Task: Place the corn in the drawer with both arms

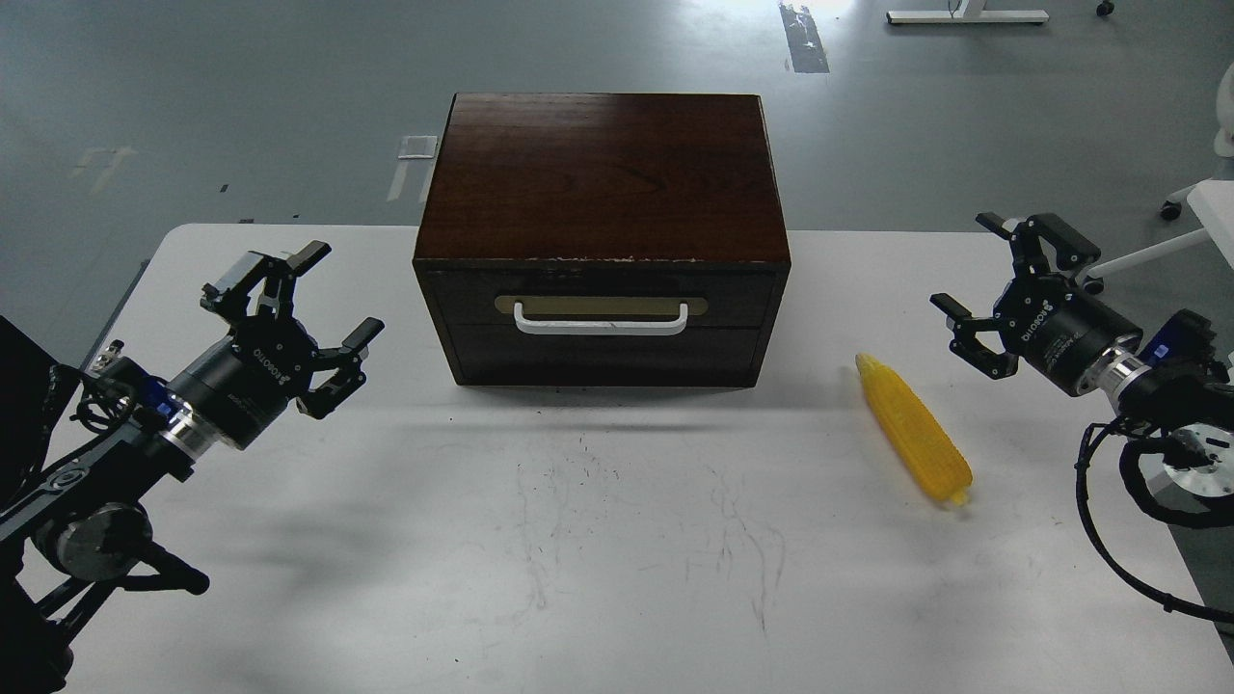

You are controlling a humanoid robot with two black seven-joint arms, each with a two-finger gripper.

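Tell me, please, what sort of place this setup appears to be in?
Probably a robotics lab or workshop: a plain white table stands on a bare grey floor patched with tape marks, a white wheeled furniture base sits behind, and the tabletop holds only a dark brown wooden box and a yellow corn cob.

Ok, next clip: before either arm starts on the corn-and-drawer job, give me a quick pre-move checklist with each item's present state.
1. Drawer of the dark brown wooden box open to receive: not ok, it sits shut.
2. White bar handle unobstructed: ok.
3. Bright yellow corn cob free on the white table, right of the box, nothing touching it: ok.
4. Left gripper open and empty: ok.
5. Right gripper open and empty, near the cob: ok.
6. Room inside the drawer: cannot tell while it is shut.
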